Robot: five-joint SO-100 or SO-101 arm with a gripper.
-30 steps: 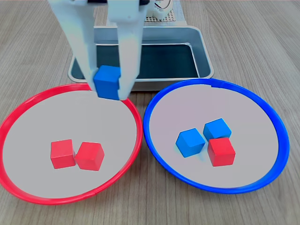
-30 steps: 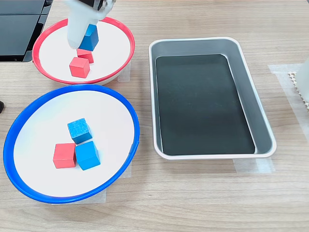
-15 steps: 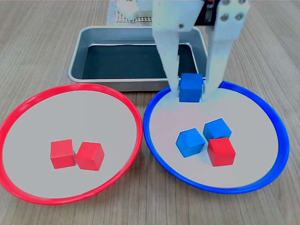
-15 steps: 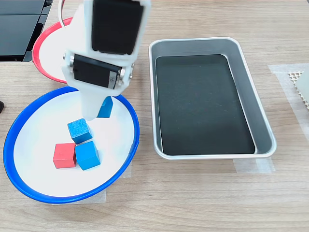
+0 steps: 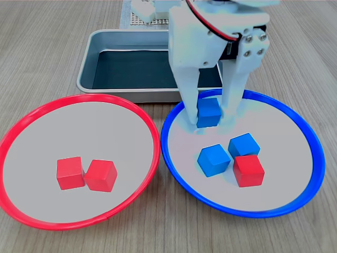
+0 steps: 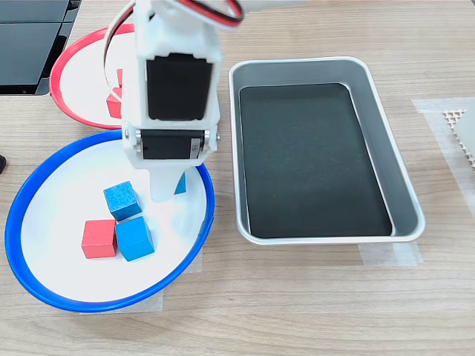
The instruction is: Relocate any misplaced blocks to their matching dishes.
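Trouble sits nearest: a red block (image 5: 248,170) is left in the blue-rimmed dish (image 5: 295,206), touching two blue blocks (image 5: 214,159) that could be knocked when it is fetched. Behind them, a third blue block (image 5: 208,113) is clamped in the pincer (image 5: 209,115), low over the dish floor; a skewed release could send it tumbling. Beyond, the grey tray (image 5: 100,39) is seen empty.
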